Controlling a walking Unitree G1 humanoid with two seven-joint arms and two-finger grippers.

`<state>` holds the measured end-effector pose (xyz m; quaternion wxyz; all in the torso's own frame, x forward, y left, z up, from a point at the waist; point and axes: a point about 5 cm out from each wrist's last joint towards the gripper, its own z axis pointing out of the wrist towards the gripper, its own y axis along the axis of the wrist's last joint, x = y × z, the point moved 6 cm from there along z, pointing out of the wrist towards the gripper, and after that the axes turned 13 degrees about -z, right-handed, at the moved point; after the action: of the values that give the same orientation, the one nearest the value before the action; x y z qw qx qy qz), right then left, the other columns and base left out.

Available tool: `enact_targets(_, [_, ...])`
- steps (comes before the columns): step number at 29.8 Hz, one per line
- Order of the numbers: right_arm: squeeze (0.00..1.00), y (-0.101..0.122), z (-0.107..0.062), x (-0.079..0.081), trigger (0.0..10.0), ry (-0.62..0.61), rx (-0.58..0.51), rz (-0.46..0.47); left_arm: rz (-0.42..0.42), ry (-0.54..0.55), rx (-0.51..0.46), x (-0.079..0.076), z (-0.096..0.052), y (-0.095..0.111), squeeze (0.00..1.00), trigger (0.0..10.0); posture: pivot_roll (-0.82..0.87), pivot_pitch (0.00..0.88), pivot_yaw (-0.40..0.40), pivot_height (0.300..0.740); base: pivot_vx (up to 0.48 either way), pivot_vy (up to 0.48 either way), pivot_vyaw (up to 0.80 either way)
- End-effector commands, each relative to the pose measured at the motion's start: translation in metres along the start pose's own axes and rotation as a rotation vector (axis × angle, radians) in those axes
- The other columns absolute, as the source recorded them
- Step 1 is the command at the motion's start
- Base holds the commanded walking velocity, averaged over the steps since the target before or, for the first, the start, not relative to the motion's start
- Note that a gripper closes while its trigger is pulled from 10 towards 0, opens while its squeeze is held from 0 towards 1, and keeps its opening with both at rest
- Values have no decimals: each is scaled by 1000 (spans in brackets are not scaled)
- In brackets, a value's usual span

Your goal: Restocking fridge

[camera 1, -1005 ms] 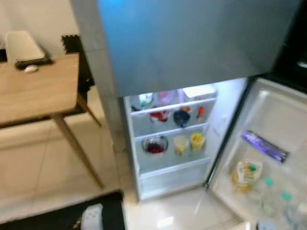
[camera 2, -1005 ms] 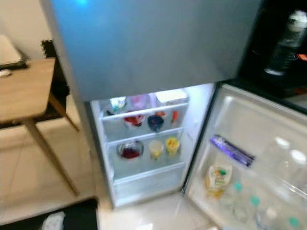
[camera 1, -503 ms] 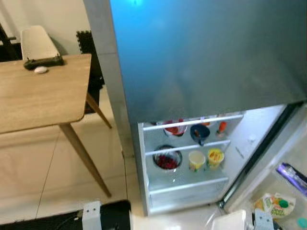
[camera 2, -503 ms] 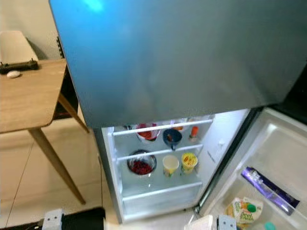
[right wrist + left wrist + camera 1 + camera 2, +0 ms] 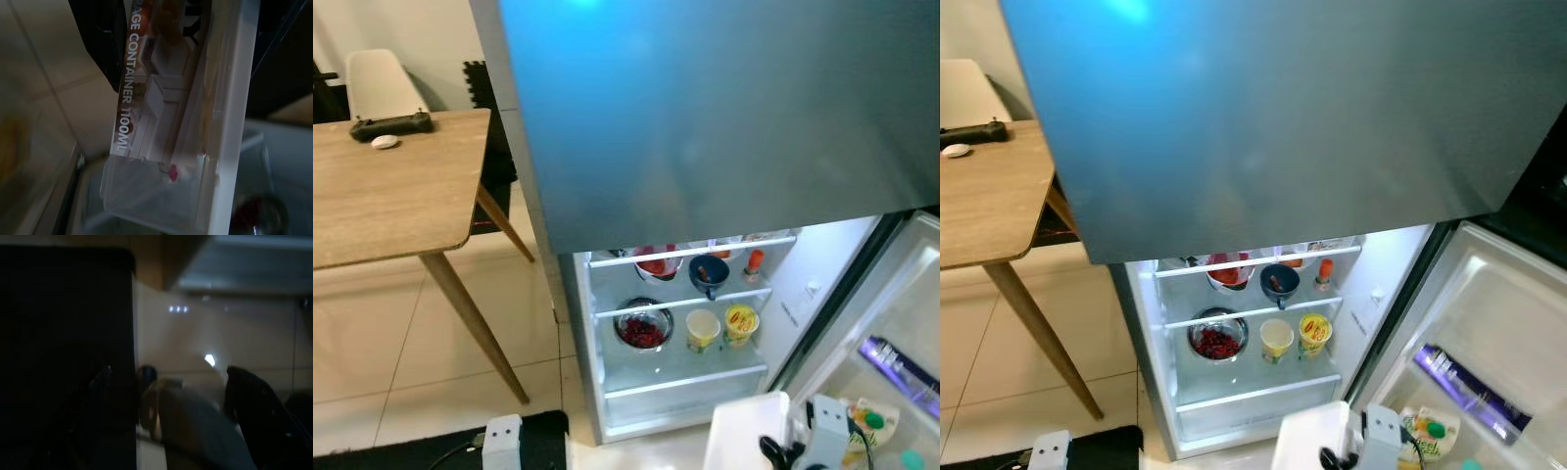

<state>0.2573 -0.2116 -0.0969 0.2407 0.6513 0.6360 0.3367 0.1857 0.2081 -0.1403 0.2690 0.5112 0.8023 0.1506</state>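
A light wooden table (image 5: 382, 196) stood at the left, a black controller (image 5: 391, 124) on it; beside it a tall grey fridge (image 5: 705, 108) had its lower compartment open, shelves holding a steel bowl of red berries (image 5: 643, 326) and two yellow cups (image 5: 722, 326); the left gripper (image 5: 166, 396) hung in shadow, and I could not tell its finger spread; low at the right, the right gripper (image 5: 105, 39) clamped a clear plastic storage container (image 5: 181, 117) before the fridge.

Pale glossy floor tiles (image 5: 372, 333); on the far left a wooden tabletop (image 5: 391, 186) on slanted legs, white chair (image 5: 380, 83) behind it.
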Motion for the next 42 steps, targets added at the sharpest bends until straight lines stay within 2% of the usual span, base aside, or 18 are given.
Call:
enact_targets(1, [0, 11, 1, 0, 10000, 17, -46, -15, 4, -4, -5, -2, 1, 3, 0, 10000, -98, 0, 3, 740, 0, 0, 0])
enact_targets(5, [0, 39, 8, 18, 10000, 111, -130, -42, 7, -11, -9, -4, 1, 3, 0, 10000, -100, 0, 2, 740, 0, 0, 0])
enact_targets(9, [0, 77, 12, 46, 10000, 248, -254, -45, 11, -10, -11, -5, 1, 4, 0, 10000, -101, 0, 3, 740, 0, 0, 0])
enact_targets(10, [0, 77, 12, 46, 10000, 248, -254, -45, 11, -10, -11, -5, 1, 4, 0, 10000, -101, 0, 3, 740, 0, 0, 0])
enact_targets(12, [0, 99, 12, 63, 10000, 334, -326, -43, 16, -13, -17, -5, 2, 5, 0, 10000, -100, 0, 2, 740, 0, 0, 0])
enact_targets(13, [0, 99, 12, 63, 10000, 334, -326, -43, 16, -13, -17, -5, 2, 5, 0, 10000, -100, 0, 2, 740, 0, 0, 0])
enact_targets(14, [0, 110, 10, 74, 10000, 395, -362, -50, 15, -18, -25, -7, 2, 7, 0, 10000, -100, 0, 2, 740, 0, 0, 0])
enact_targets(15, [0, 110, 10, 74, 10000, 395, -362, -50, 15, -18, -25, -7, 2, 7, 0, 10000, -100, 0, 2, 740, 0, 0, 0])
enact_targets(17, [0, 122, 7, 93, 10000, 490, -403, -76, 13, -30, -42, -11, 3, 11, 0, 10000, -98, 0, 1, 740, 0, 0, 0])
enact_targets(18, [0, 122, 7, 93, 10000, 490, -403, -76, 13, -30, -42, -11, 3, 11, 0, 10000, -98, 0, 1, 740, 0, 0, 0])
enact_targets(20, [0, 132, 5, 109, 10000, 547, -438, -100, 19, -58, -81, -19, 5, 23, 0, 10000, -95, 0, -3, 740, 0, 0, 0])
enact_targets(21, [0, 132, 5, 109, 10000, 547, -438, -100, 19, -58, -81, -19, 5, 23, 0, 10000, -95, 0, -3, 740, 0, 0, 0])
enact_targets(26, [0, 156, 6, 108, 10000, 483, -512, -16, 63, -145, -148, -43, 8, 43, 0, 10000, -96, 0, -4, 740, 0, 0, 0])
enact_targets(27, [0, 171, 7, 101, 10000, 423, -554, 68, 105, -207, -187, -59, 8, 55, 0, 10000, -96, 0, -5, 740, 0, 0, 0])
enact_targets(30, [0, 176, 7, 99, 10000, 407, -567, 100, 124, -229, -199, -65, 8, 59, 0, 10000, -96, 0, -5, 740, 0, 0, 0])
enact_targets(35, [0, 200, 6, 81, 10000, 311, -627, 252, 182, -330, -285, -92, 5, 83, 0, 10000, -96, 0, -5, 740, 0, 0, 0])
enact_targets(39, [0, 202, 6, 76, 10000, 287, -626, 252, 200, -370, -301, -100, 3, 87, 0, 10000, -96, 0, -5, 740, 0, 0, 0])
enact_targets(42, [0, 198, 7, 72, 10000, 301, -596, 267, 262, -408, -289, -107, 2, 82, 0, 10000, -97, 0, -6, 740, 0, 0, 0])
